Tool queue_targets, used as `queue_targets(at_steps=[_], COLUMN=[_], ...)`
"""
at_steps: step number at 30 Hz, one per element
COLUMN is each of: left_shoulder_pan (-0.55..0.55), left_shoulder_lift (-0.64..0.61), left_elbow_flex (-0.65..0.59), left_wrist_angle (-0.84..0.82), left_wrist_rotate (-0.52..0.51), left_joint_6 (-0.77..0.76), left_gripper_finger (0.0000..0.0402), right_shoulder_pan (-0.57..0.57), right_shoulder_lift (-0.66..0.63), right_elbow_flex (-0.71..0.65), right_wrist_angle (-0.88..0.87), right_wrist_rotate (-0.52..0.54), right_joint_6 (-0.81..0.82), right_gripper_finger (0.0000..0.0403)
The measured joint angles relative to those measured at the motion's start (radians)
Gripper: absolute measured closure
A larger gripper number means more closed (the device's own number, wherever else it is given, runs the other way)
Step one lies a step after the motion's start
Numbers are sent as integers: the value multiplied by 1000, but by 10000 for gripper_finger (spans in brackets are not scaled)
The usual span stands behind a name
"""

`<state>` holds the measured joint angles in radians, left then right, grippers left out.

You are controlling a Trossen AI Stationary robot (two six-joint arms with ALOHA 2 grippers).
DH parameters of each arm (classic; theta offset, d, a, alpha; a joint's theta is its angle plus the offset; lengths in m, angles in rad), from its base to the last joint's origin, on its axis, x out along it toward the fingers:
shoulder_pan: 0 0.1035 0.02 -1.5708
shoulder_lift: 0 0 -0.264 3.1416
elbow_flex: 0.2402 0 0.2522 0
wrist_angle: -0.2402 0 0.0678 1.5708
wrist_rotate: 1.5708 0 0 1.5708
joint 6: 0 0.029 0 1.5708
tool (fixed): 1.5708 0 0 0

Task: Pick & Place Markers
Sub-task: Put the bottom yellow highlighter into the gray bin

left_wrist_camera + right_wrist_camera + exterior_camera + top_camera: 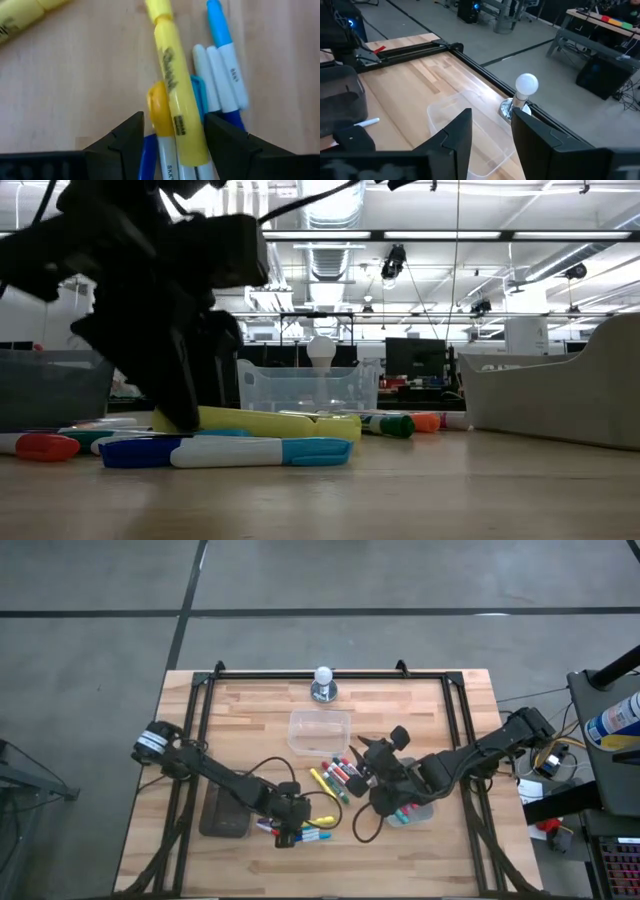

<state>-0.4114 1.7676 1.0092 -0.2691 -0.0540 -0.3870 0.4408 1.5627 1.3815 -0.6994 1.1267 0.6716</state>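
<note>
Yellow marker [172, 95] between open left pincer [172, 140] fingers, its tip cut off.

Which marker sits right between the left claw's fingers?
The yellow marker. It lies between the open left gripper's fingers, on top of the blue-and-white markers, which lie off to its side.

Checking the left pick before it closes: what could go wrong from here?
1. The open left gripper straddles the yellow highlighter marker, but an orange-capped marker and blue-and-white markers lie touching it, so it may grab several.
2. Closing could scatter that pile across the wooden table.
</note>
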Motion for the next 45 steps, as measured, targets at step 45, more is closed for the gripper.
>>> queue_targets(at_steps=[45], left_shoulder_pan=[2], left_shoulder_lift=[-217], left_elbow_flex=[7], left_wrist_angle=[-80], left_wrist_rotate=[-481], left_joint_6=[212], left_gripper_finger=[332], right_shoulder_pan=[-4], right_shoulder_lift=[1], right_elbow_flex=[-66], right_wrist_angle=[6], right_wrist_rotate=[-42], right_joint_6=[-126], right_gripper_finger=[275])
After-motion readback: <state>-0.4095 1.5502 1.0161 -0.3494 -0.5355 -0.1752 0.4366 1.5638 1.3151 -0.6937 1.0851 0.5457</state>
